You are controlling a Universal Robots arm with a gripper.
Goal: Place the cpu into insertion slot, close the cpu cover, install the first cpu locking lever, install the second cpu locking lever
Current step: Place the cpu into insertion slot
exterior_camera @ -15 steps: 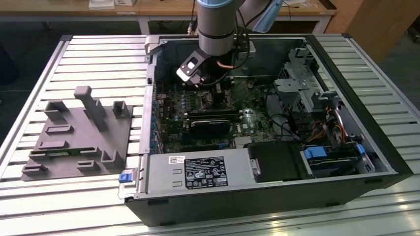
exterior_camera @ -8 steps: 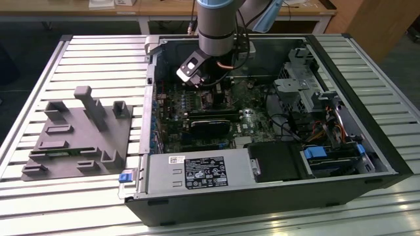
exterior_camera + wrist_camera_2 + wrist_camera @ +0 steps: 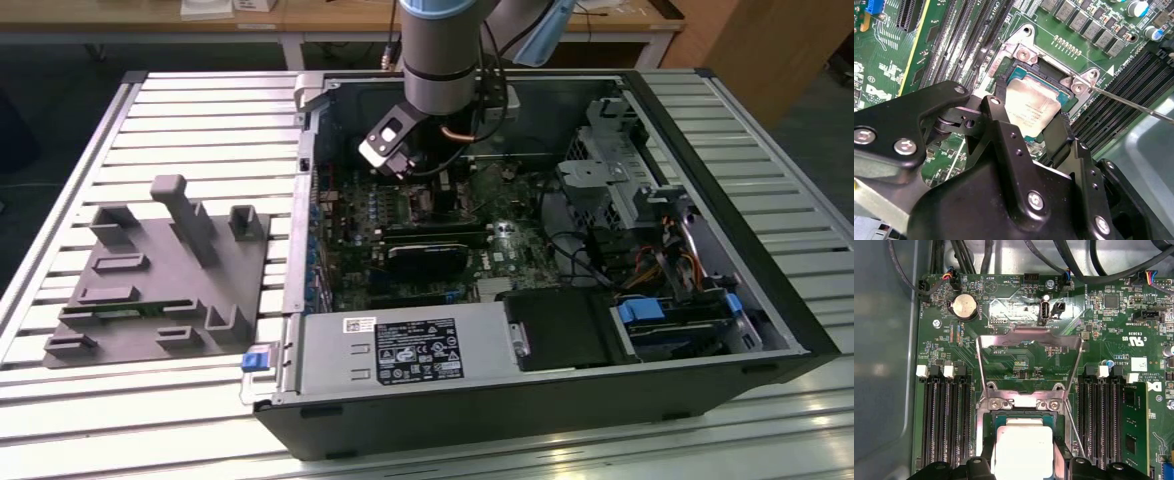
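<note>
My tabletop [image 3: 200, 110] is made of long silver metal slats with thin dark gaps between them. Light shines off the slats, most of all on the near side. Past the far edge stands a wooden desk [image 3: 334, 18] with white legs [image 3: 288, 48]. A few white papers [image 3: 214, 8] lie on it. At the exterior view's far right is a brown wooden cupboard [image 3: 774, 50]. The floor [image 3: 817, 135] beside it is grey, and it looks dark under the desk.

We've got the arm [image 3: 441, 45] pointing pretty much straight down. Its gripper [image 3: 1029, 120] looks pinched on the cpu [image 3: 1024, 450], fingers [image 3: 1001, 125] either side.
</note>
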